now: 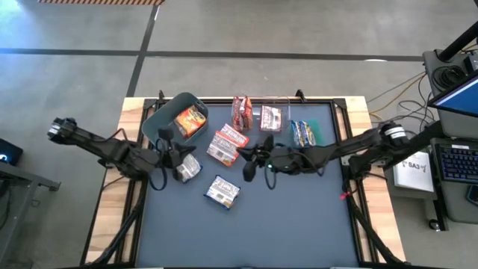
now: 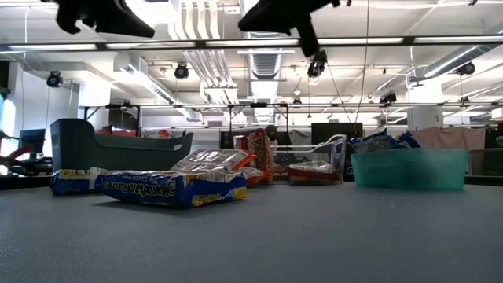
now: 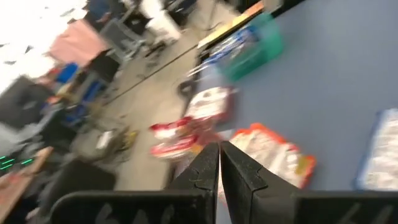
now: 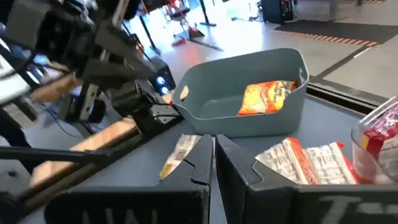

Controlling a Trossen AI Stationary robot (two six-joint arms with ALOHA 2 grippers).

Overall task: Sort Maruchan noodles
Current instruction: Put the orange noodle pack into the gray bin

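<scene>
Several Maruchan noodle packets lie on the blue table: two orange-red ones [image 1: 228, 143], a blue-and-white one [image 1: 222, 190] [image 2: 169, 189], and one [image 1: 188, 169] beside my left gripper. Another orange packet [image 4: 268, 98] lies in the grey bin [image 1: 168, 119]. A maroon packet [image 1: 240, 110] stands in the clear bin [image 1: 272, 117], and blue packets [image 1: 302, 133] sit in the green bin [image 2: 409, 169]. My left gripper [image 1: 176, 154] [image 3: 219, 155] hovers shut and empty near the grey bin. My right gripper [image 1: 248, 157] [image 4: 214, 149] hovers shut and empty over the table's middle, pointing toward the grey bin.
The three bins stand in a row along the table's far side. The near half of the table [image 1: 246, 232] holds nothing but the blue-and-white packet. Both arms hang high above the table in the low view. A desk with a laptop [image 1: 455, 97] stands off the right edge.
</scene>
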